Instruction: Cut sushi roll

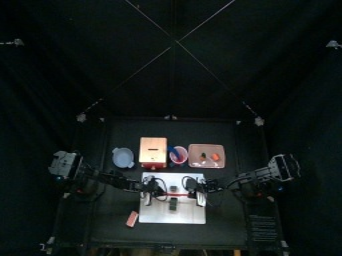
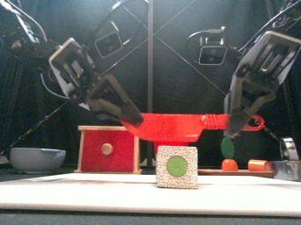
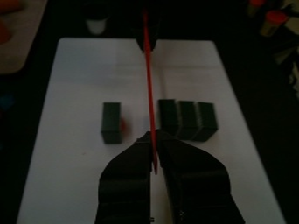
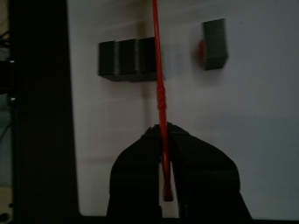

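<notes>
Table (image 1: pixel 94 180) small in top view, white board (image 1: pixel 171 202) near its front edge, both arms meeting over it. Left gripper (image 1: pixel 156 185) and right gripper (image 1: pixel 195 185) close together above board. Behind board: grey bowl (image 1: pixel 123 156), red box (image 1: pixel 155 152), tray (image 1: pixel 207 155) with small items. Small red thing (image 1: pixel 132 217) just left of board.

Front view: roll piece (image 2: pixel 178 167) stands on board (image 2: pixel 150 193), green centre facing camera. Red knife (image 2: pixel 188 127) held level just above it, left gripper (image 2: pixel 118 107) at one end, right gripper (image 2: pixel 237 123) at the other. Red box (image 2: pixel 108 148) and bowl (image 2: pixel 37 159) behind left, orange and green items behind right.

Left wrist view: jaws clenched on knife (image 3: pixel 149 79), blade running away over board (image 3: pixel 82 114). Roll (image 3: pixel 187 119) in three slices touching on one side of blade, single cut piece (image 3: pixel 112 122) apart on the other side.

Right wrist view: jaws clenched on knife (image 4: pixel 159 79) too. Roll (image 4: pixel 126 58) on one side of blade, cut piece (image 4: pixel 212 44) on the other, well apart, all on board (image 4: pixel 233 131).
</notes>
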Robot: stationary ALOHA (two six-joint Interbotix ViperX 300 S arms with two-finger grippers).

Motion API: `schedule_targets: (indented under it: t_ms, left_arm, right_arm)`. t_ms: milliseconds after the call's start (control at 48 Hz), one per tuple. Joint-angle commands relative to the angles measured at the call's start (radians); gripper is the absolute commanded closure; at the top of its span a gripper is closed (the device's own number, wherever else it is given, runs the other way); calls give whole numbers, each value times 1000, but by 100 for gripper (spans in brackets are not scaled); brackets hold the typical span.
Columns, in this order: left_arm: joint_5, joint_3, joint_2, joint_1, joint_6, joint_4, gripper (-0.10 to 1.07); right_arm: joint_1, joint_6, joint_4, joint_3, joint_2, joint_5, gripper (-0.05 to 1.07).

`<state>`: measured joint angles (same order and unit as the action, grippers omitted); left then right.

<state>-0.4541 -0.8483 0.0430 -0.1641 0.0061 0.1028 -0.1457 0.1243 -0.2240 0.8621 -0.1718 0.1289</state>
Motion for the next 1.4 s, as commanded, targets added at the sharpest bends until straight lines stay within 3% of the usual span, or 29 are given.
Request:
schedule_targets:
  t_ms: [0,396,938,1208,1375]
  left_arm:
    - [-8,17,-21,-9,0,-5,51]
    - [-8,25,37,-57,-9,52,51]
    - [-8,25,91,-61,-9,87,51]
    - [-8,41,187,-58,-6,130,51]
    - [-8,61,215,-51,0,137,51]
  right_arm:
    - [-15,0,-17,-25,-18,-12,74]
    - [-54,0,-38,-43,74,-18,74]
    - [-54,0,-49,-51,107,-18,74]
    - [-52,0,-48,-67,219,-49,74]
    - [-48,0,-41,-66,221,-48,74]
